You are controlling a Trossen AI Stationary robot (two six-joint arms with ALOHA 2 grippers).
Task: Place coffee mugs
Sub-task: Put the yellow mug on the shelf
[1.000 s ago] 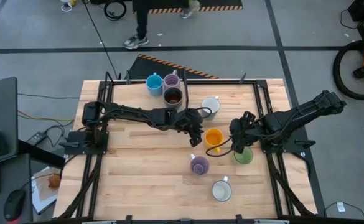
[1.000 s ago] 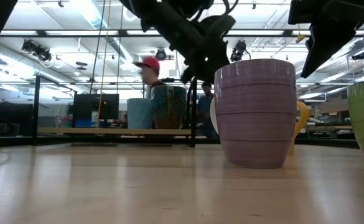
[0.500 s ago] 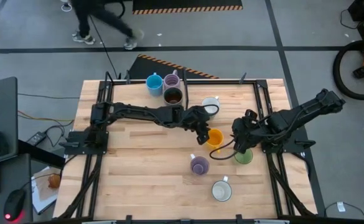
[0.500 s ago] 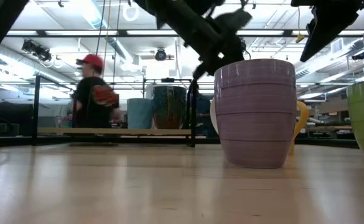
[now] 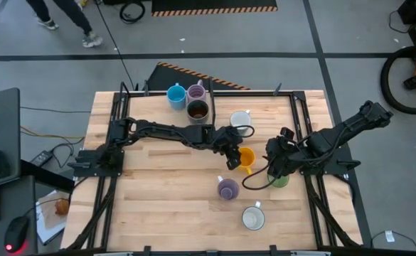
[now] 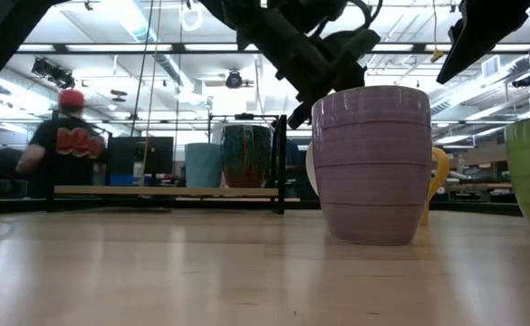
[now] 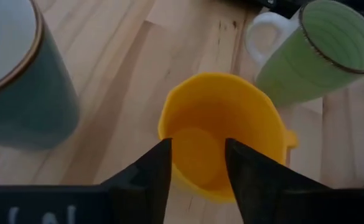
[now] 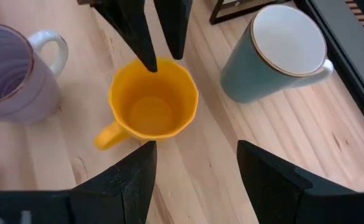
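Orange mug [image 7: 216,134] under left tool [image 7: 197,165]

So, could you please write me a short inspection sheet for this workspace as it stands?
Surface: wooden table, bare between the mugs.
Job's things: blue, lilac and brown mugs grouped at the far edge; white mug; orange mug; green mug; second lilac mug; second white mug.
Clutter: nothing seen.
Grippers: left tool straddles the orange mug's rim, one finger inside; right tool open, just short of it.
Cables: black cable looped under the right arm.
Surroundings: person walking beyond the table.
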